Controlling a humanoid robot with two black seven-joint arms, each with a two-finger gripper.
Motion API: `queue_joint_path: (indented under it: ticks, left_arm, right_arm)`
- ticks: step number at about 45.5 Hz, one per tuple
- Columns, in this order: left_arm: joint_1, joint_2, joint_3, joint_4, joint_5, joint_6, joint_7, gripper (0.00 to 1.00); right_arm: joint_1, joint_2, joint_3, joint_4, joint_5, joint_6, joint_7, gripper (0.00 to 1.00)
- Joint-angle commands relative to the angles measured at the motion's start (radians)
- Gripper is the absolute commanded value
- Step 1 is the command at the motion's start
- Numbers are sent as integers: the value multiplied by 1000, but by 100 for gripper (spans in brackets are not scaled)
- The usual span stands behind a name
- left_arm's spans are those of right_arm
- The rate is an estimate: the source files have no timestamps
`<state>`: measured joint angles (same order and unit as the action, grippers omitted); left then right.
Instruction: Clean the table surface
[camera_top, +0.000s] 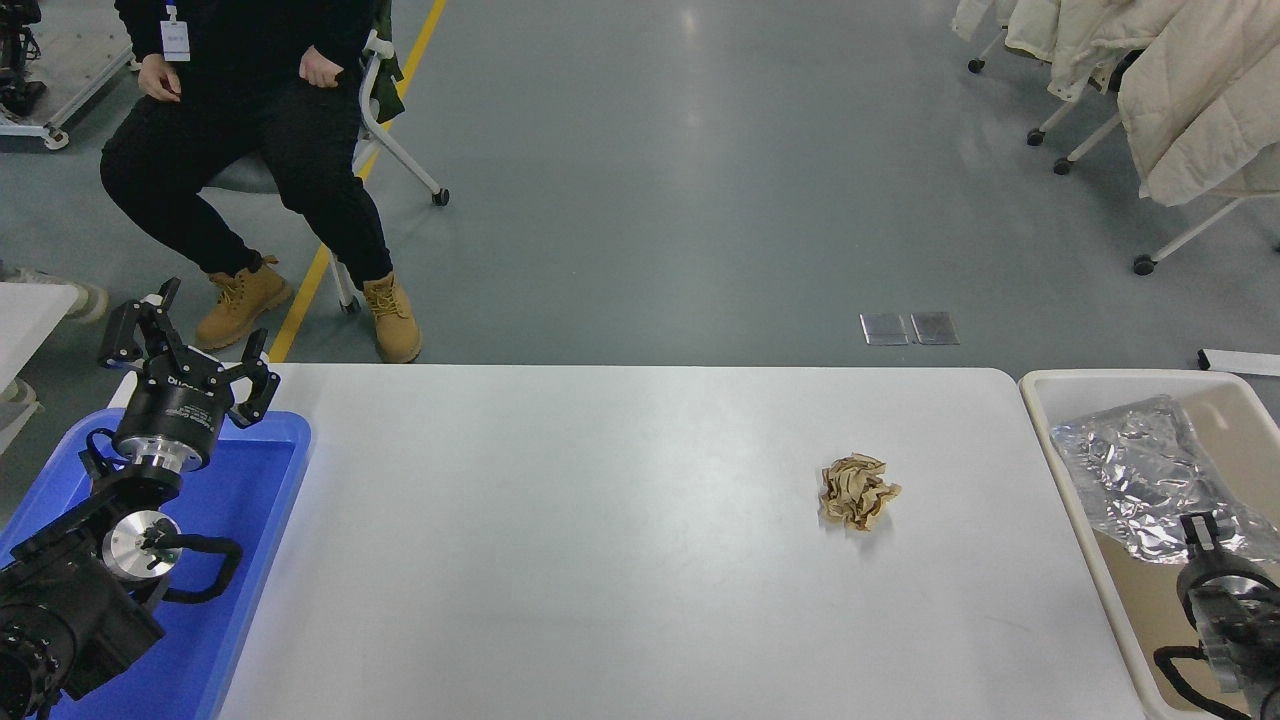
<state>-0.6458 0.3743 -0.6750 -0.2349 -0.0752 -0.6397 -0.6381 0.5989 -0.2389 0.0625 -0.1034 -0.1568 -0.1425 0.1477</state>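
Crumpled brown paper wad (858, 491) right of center on table (600, 560): light, soft, probably best pinched across middle. Right hand (1200, 527) over beige bin (1120, 560), lower right; finger state impossible to tell.

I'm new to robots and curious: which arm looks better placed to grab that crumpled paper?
Probably the right gripper: it sits over the beige bin, on the paper's side. The left gripper is parked far across the table.

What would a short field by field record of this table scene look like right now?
table: white rectangular tabletop
litter on table: crumpled brown paper wad, right of centre
right bin: beige plastic bin, holding crinkled silver foil bag
left bin: blue plastic tray
left gripper: open, parked above blue tray
right gripper: over beige bin beside foil bag
bystander: seated person beyond table
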Motion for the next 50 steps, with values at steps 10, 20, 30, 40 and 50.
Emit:
queue_joint_path:
  ticks: [10, 20, 30, 40, 50]
  left_arm:
    - [0, 0, 0, 0, 0, 0, 0, 100]
    - [0, 0, 0, 0, 0, 0, 0, 100]
    - [0, 0, 0, 0, 0, 0, 0, 100]
    - [0, 0, 0, 0, 0, 0, 0, 100]
    - [0, 0, 0, 0, 0, 0, 0, 100]
  right_arm:
    - [45, -32, -15, 88, 3, -11, 0, 99]
    - [101, -218, -9, 376, 2, -11, 4, 99]
    - [114, -417, 0, 724, -15, 0, 4, 99]
    - [105, -513, 307, 904, -17, 11, 7, 99]
    - [42, -433, 592, 976, -17, 40, 7, 99]
